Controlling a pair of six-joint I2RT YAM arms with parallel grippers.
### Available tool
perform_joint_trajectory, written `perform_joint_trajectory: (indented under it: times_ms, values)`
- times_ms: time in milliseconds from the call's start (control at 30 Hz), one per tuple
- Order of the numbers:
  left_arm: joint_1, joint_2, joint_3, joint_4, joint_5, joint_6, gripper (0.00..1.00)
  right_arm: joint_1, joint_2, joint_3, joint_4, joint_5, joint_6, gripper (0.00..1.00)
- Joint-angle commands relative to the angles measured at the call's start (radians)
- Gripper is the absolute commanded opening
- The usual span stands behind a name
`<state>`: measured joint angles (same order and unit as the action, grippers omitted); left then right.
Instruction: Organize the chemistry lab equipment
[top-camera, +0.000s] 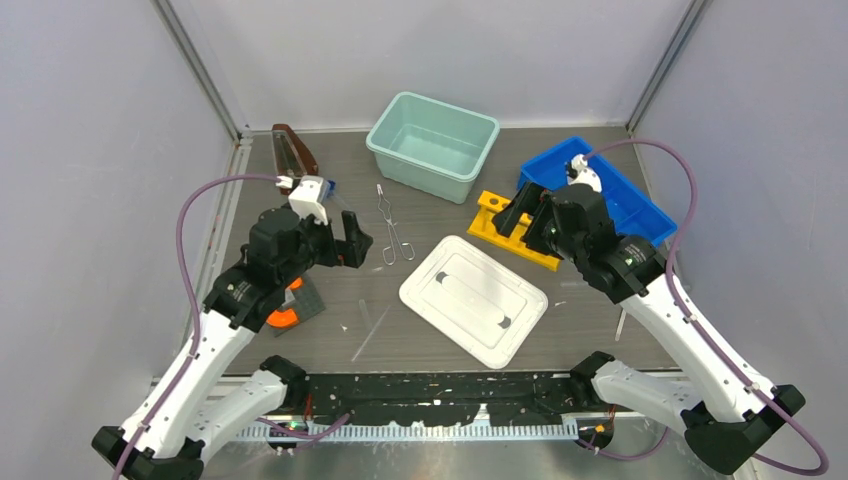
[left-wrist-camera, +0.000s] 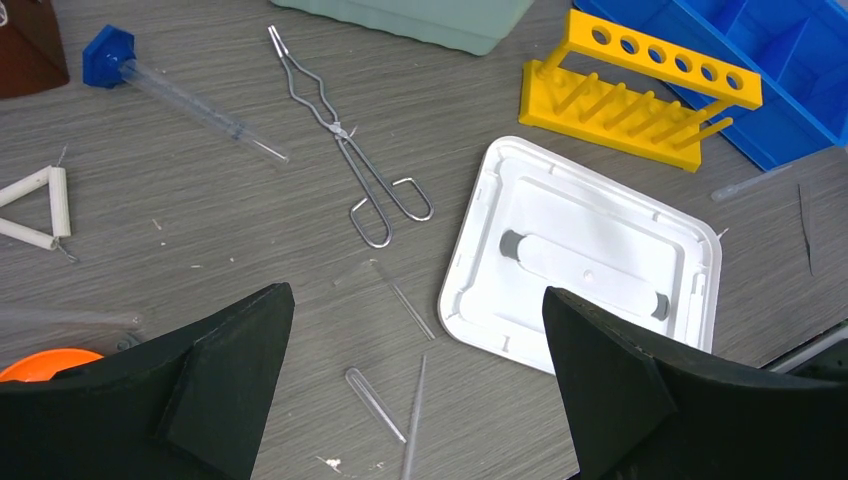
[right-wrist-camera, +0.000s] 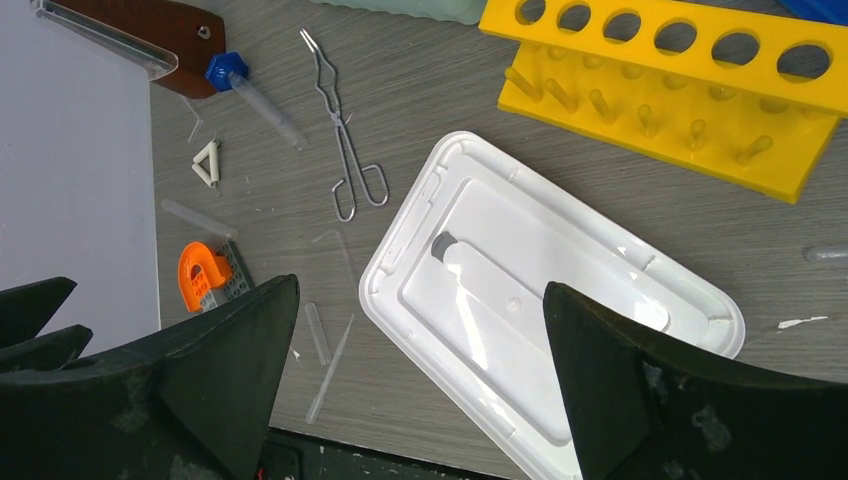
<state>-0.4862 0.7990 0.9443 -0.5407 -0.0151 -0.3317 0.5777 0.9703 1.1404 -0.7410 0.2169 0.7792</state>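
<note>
Two grippers, and nothing is held by either: the left gripper (top-camera: 352, 240) and the right gripper (top-camera: 517, 215) are both spread wide above the grey table (top-camera: 590, 330). The loose kit is scattered between them, so the sorting looks barely begun. The slim silver wire tongs (left-wrist-camera: 345, 140) are laid flat just beyond the left gripper, probably the easiest first grab. The white rectangular plastic lid (left-wrist-camera: 590, 260) is parked underside-up near the pale green plastic bin (top-camera: 432, 143), presumably so the bin is open for loading

Only in the top view can the bin be seen to look empty, with the blue sectioned tray (top-camera: 625, 205) and yellow test-tube rack (top-camera: 525, 252) beside the right arm. The thin clear glass rods (left-wrist-camera: 405, 300), the small white triangle (left-wrist-camera: 40, 205) and the small blue knob-like cap (left-wrist-camera: 107, 55) on its clear tube (left-wrist-camera: 200, 105) are picked out properly only in the wrist views; from above they're nearly lost against the table
</note>
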Motion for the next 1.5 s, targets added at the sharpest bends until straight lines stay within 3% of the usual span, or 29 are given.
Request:
perform_joint_trajectory:
  times_ms: [0,267,367,800,1100,1367,1467]
  values:
    - [-0.002,-0.025,0.013,0.029,0.000,0.012,1.00,0.002,-0.025,0.016,-0.018,0.042,0.030,0.99]
    - [-0.002,-0.026,0.069,-0.087,-0.025,-0.016,1.00,0.002,0.025,-0.020,-0.114,0.107,-0.013,0.86]
    - [-0.002,-0.048,0.035,-0.107,-0.049,-0.006,1.00,0.002,0.063,-0.033,-0.121,0.100,-0.048,0.72]
    - [-0.002,-0.168,-0.068,-0.078,-0.047,0.009,1.00,0.002,0.187,-0.167,0.065,-0.005,-0.182,0.45]
    - [-0.002,-0.134,-0.066,-0.092,-0.109,0.002,1.00,0.003,0.356,-0.154,0.158,-0.139,-0.112,0.41]
    - [-0.002,0.009,-0.032,-0.199,-0.131,-0.119,0.98,0.008,0.350,-0.181,0.207,-0.200,-0.092,0.39]
    - [-0.002,0.099,-0.020,-0.237,-0.086,-0.204,0.92,0.008,0.321,-0.198,0.216,-0.199,-0.099,0.39]
